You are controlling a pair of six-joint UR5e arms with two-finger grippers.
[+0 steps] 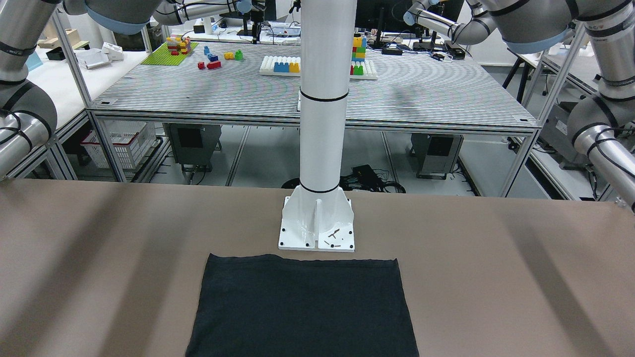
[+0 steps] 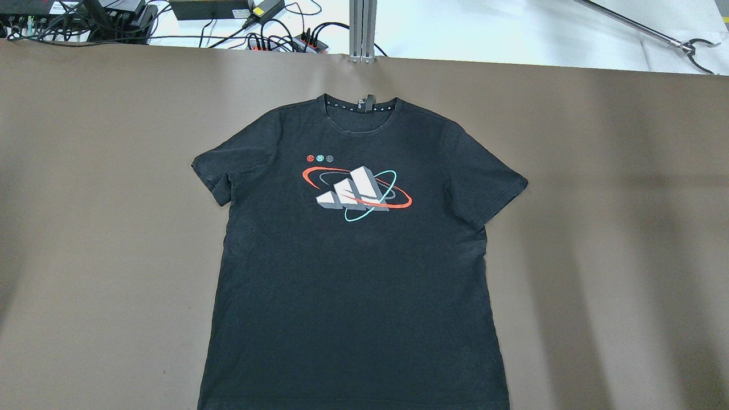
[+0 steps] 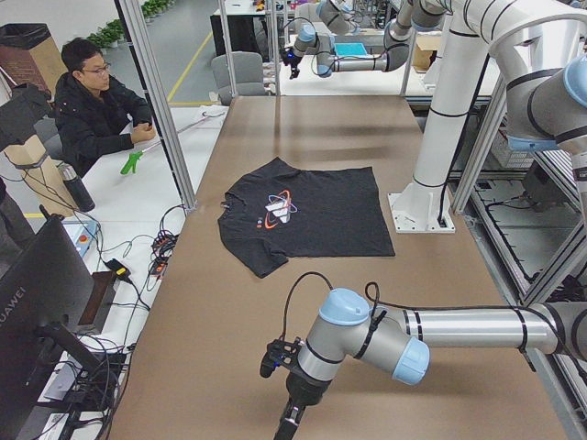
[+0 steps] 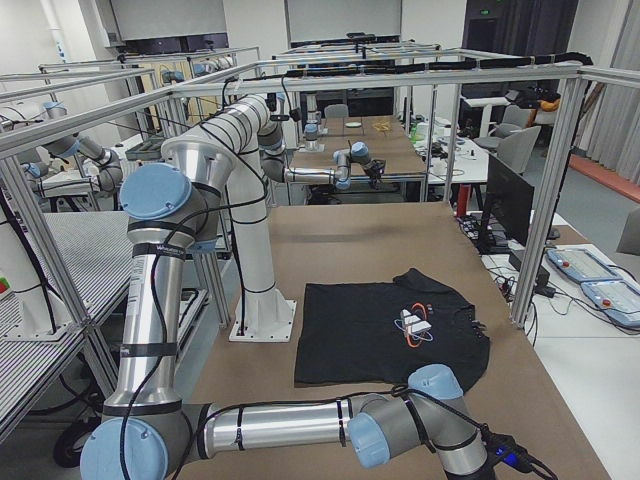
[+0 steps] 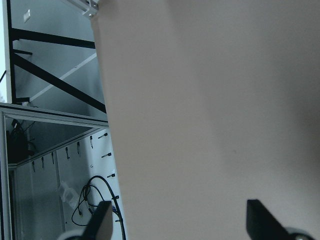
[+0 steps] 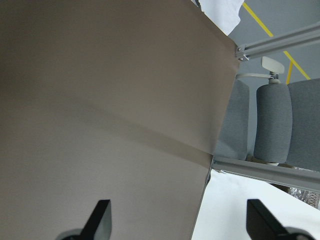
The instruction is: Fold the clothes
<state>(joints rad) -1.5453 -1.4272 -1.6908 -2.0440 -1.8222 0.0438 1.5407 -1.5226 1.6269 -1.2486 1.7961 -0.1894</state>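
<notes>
A black T-shirt (image 2: 353, 273) with a red, white and teal chest print lies flat and face up on the brown table, collar toward the far edge. It also shows in the front view (image 1: 302, 307), the left side view (image 3: 312, 206) and the right side view (image 4: 380, 335). My left gripper (image 5: 182, 220) is open and empty over bare table near the table's left end, far from the shirt. My right gripper (image 6: 179, 215) is open and empty over bare table near the right end. Neither gripper shows in the overhead view.
The white pillar base (image 1: 317, 223) stands just behind the shirt's hem. A seated person (image 3: 92, 110) is beyond the table's far side. Cables and power strips (image 2: 273, 34) and a grabber tool (image 2: 683, 42) lie past the far edge. Grey chairs (image 6: 272, 125) stand off the right end.
</notes>
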